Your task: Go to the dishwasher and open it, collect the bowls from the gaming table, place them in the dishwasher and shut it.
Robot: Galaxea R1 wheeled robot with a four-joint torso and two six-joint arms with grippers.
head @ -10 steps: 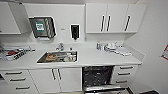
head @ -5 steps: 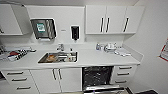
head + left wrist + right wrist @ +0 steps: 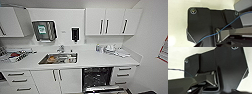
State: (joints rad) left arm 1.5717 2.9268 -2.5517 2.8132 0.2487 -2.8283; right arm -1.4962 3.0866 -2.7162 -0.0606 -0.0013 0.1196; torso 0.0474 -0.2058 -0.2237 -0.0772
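Nearest, the dishwasher (image 3: 97, 78) stands open under the white counter (image 3: 85, 60), its door (image 3: 103, 89) folded down and the dark cavity exposed. Behind it the steel sink (image 3: 58, 58) holds what may be dishes. Wall cabinets (image 3: 110, 22) hang beyond. Whether either gripper's fingers are apart or together, I cannot tell.

My head view is bright and evenly lit, the light falling from above onto the white counter (image 3: 82, 61) with hardly a shadow; only the open dishwasher (image 3: 97, 76) below the counter's edge sits dark. Everything there is soft and blocky. The cabinets (image 3: 112, 22) above the counter bow outward toward the corners, typical wide-angle bending. In both my wrist views the pale background is washed out to glare, and the dark plate (image 3: 200, 23) before it is blurred.
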